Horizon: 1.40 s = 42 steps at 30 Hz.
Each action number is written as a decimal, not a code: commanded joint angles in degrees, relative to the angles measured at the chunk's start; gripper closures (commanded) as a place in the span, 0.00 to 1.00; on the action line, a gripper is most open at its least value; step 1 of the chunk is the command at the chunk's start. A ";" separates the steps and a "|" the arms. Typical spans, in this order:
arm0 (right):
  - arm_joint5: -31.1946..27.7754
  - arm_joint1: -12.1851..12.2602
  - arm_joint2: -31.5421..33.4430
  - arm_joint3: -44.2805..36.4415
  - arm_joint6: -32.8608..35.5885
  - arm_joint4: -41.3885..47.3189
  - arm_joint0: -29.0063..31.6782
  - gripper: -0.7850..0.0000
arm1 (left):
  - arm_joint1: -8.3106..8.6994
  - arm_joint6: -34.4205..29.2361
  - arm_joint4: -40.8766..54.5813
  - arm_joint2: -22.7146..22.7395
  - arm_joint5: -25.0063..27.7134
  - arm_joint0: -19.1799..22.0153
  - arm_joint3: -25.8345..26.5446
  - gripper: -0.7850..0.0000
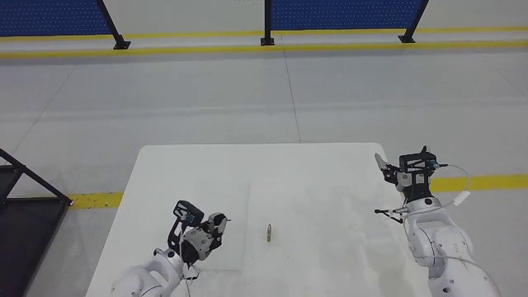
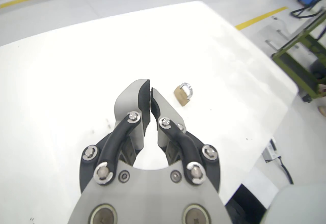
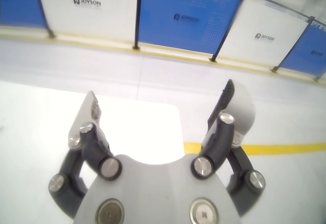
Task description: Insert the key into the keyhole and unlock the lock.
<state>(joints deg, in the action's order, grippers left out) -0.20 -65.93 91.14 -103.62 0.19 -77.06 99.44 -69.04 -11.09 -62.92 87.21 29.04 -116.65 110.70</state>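
- Top view: the white tabletop [image 1: 330, 173] carries the lock [image 1: 268, 232], a small dark shape lying in the near half, a little in from the middle. My left pincer [image 1: 218, 223] is over the tabletop near the lock, on its left and apart from it. My right arm [image 1: 429, 231] is at the tabletop's right edge, well apart from the lock.
- Left wrist view: my left pincer's fingers [image 2: 142, 92] are together, with the dark pads meeting at the tips. I hold a thin key between them. The lock [image 2: 182, 96] is a brass padlock with a silver shackle, standing on edge on the bare tabletop just past my fingertips and off to one side, touching nothing else.
- Right wrist view: my right pincer [image 3: 160, 90] is spread wide apart and holds nothing. One finger [image 3: 89, 108] is over the tabletop's far corner, and the other is out over the grey floor [image 3: 178, 67] with its yellow line [image 3: 280, 147].
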 commanded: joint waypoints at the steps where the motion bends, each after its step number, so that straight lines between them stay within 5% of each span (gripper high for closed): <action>1: -0.52 -0.06 -1.13 -1.24 0.04 -1.85 1.31 0.00 | 0.22 1.79 0.79 0.98 3.43 0.13 -1.49 1.00; 16: -4.47 -0.57 -20.24 -4.33 -2.75 -23.99 17.32 0.00 | 0.22 1.79 0.79 0.98 3.43 0.13 -1.49 1.00; 39: 9.40 -6.95 -42.87 13.78 0.31 -18.59 0.07 0.00 | 0.22 1.79 0.79 0.98 3.43 0.13 -1.49 1.00; 42: 10.43 -7.80 -44.10 15.99 1.49 -16.57 -1.98 0.12 | 0.22 1.79 0.79 0.98 3.43 0.13 -1.49 1.00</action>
<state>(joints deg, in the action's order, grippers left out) 10.00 -73.49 47.39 -88.33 1.34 -94.36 98.07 -68.82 -9.30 -62.13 88.20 32.47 -116.53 109.21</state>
